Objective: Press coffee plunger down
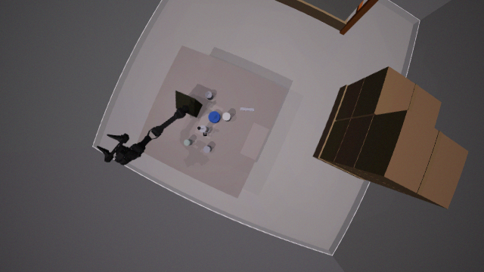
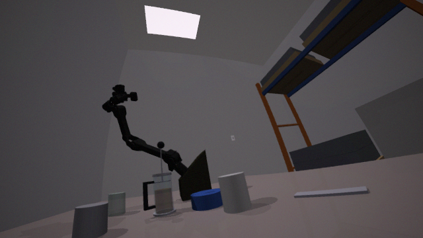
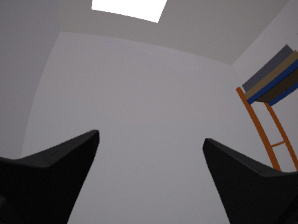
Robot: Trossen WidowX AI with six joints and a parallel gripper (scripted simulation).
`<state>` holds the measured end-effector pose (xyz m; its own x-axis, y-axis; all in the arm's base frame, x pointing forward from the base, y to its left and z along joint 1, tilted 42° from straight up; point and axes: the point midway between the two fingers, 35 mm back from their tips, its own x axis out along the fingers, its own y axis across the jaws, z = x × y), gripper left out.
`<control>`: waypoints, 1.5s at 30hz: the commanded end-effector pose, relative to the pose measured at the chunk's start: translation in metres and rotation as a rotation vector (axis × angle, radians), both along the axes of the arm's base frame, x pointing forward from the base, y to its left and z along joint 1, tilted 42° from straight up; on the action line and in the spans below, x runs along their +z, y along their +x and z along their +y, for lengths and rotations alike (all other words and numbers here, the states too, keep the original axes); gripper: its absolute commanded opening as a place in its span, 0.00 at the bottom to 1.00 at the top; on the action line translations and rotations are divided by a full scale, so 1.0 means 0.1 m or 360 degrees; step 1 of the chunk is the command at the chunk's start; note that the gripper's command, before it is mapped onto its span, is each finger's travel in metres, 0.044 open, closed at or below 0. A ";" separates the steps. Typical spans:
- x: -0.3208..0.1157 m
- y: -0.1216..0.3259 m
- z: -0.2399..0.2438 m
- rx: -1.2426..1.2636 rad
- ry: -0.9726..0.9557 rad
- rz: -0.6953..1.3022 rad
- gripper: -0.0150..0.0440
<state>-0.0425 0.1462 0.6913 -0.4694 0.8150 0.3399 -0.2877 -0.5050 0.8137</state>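
Your hand (image 2: pixel 132 96) is raised high at the left, its fingers spread wide with nothing between them, pointing at the far wall. Nothing is pressed yet: the plunger (image 2: pixel 160 145) stands fully up. The coffee press (image 2: pixel 163 193) sits on the worktop (image 2: pixel 314 211), well below and right of your hand, well apart from it

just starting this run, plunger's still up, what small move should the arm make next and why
Probably swing the arm down toward the coffee press on the table. The gripper is open, holds nothing and points at the wall and ceiling light, away from the table. The plunger knob stands high on its rod, untouched, so the gripper has to come above it first.
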 end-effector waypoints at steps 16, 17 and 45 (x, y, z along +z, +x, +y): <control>-0.64 1.40 0.83 -0.0581 -0.0169 0.0912 1.00; -0.75 1.50 0.89 -0.0650 -0.0205 0.0970 1.00; -4.76 2.53 -0.24 -0.3055 -0.2376 0.0226 1.00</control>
